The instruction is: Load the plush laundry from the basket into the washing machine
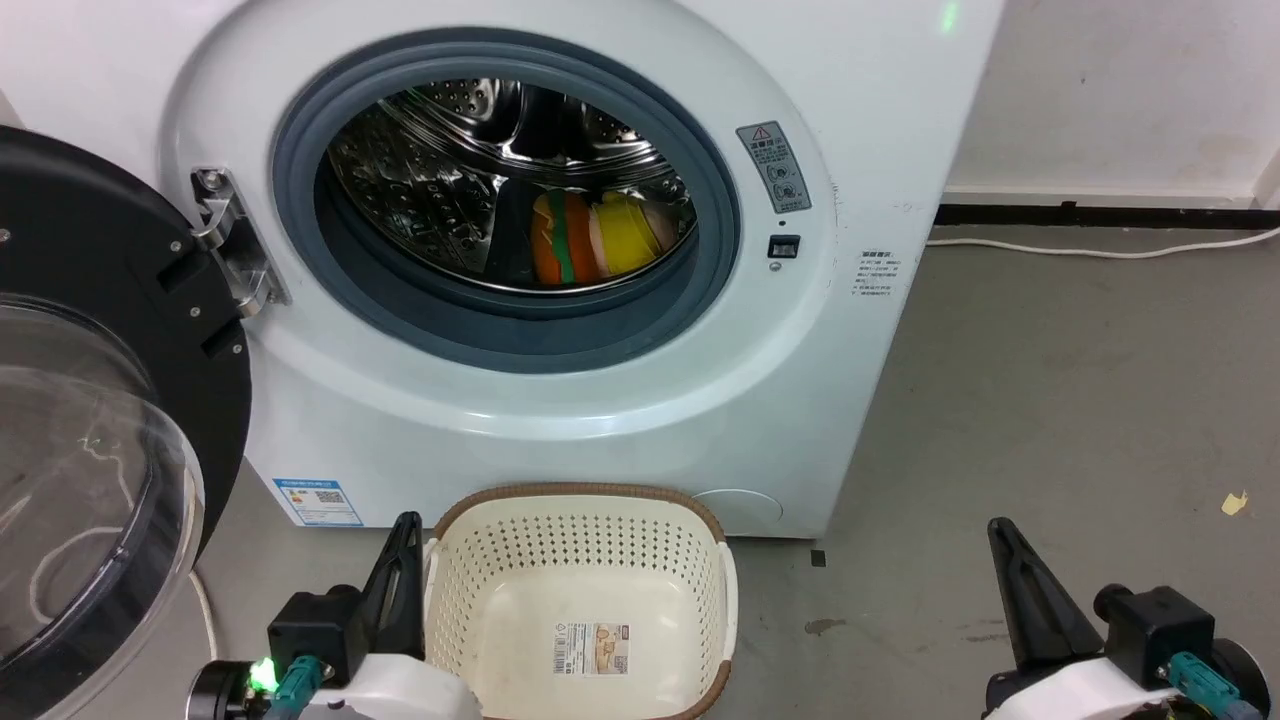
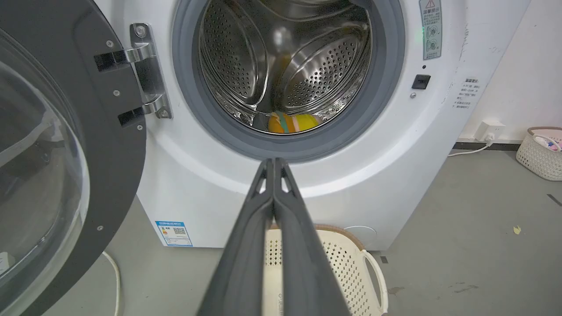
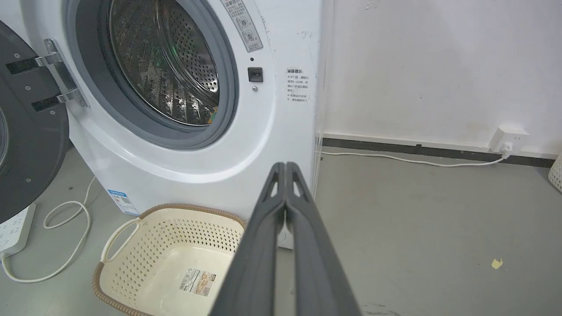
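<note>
Both plush toys (image 1: 578, 252) lie inside the washing machine (image 1: 620, 420), with the basket (image 1: 580, 492) on the floor (image 1: 1050, 400) in front of it.
The orange plush (image 1: 545, 255) with a green stripe and the yellow-and-pink plush (image 1: 628, 235) touch side by side at the bottom of the drum (image 1: 440, 190), orange on the left. The door (image 1: 100, 250) hangs open at the left. The basket's bottom label (image 1: 592, 648) is in plain sight. The left gripper (image 1: 407, 522) is just beside the basket's left rim and the right gripper (image 1: 1000, 530) is well off to its right. Each is clenched, fingers pressed together, grasping nothing.
</note>
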{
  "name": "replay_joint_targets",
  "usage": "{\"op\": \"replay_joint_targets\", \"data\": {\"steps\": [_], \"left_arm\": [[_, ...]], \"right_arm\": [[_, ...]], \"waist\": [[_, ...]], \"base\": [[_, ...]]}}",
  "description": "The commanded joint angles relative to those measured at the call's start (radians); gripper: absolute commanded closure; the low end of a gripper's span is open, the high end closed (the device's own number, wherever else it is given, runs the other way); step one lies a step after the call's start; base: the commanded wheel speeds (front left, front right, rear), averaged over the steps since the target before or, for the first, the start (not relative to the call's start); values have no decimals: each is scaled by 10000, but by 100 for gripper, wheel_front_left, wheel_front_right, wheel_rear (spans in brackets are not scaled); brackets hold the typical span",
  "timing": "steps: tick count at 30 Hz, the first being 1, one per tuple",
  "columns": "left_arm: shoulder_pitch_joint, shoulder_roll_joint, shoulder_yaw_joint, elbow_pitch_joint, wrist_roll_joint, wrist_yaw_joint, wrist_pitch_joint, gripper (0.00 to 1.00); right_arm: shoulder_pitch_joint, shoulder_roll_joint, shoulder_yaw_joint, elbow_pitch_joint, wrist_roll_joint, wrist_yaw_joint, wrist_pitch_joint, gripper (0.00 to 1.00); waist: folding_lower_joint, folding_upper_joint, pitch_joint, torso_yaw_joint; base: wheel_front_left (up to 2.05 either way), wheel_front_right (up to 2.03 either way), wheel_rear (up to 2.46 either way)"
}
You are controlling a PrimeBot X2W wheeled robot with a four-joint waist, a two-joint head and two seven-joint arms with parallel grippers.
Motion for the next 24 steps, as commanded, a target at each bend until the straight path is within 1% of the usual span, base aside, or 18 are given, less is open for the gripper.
{"op": "replay_joint_targets", "data": {"steps": [1,24], "left_arm": [[-97,-7,33,-56,90,-57,42,100],[-165,-13,287,-189,466,-170,512,100]], "right_arm": [[-135,14,-13,-67,-65,4,27,100],[-315,19,-60,-141,-414,5,499,100]], "waist": [[0,0,-2,0],[0,0,-110,10]], "base": [[0,0,0],[0,0,0]]}}
